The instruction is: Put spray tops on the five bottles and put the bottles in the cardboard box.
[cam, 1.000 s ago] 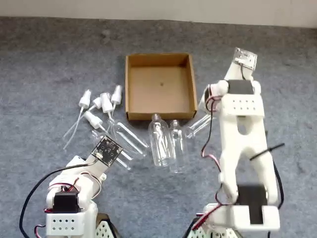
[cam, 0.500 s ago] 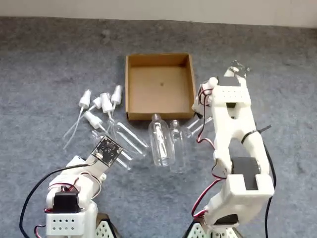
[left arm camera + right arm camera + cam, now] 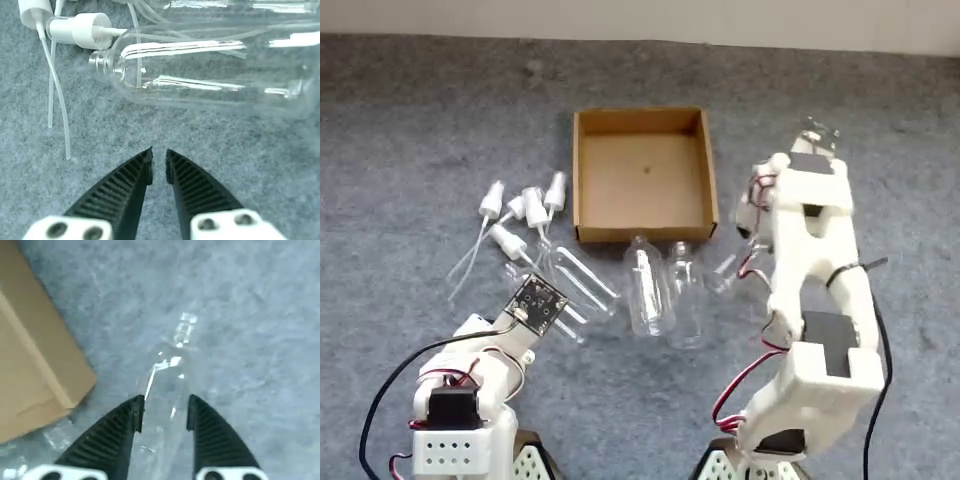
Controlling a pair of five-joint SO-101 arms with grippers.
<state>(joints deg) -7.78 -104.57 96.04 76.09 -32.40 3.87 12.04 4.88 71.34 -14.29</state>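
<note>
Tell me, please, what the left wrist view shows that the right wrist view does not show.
Left wrist view: the left end effector, nearly closed and empty, facing an uncapped bottle that lies on its side beside white spray tops with thin tubes.
Right wrist view: the right end effector, open, with a clear bottle lying between its sides, and a corner of the cardboard box.
Both: the grey felt table, a transparent bottle without a top, and the arm's own black ribbed end effector.
</note>
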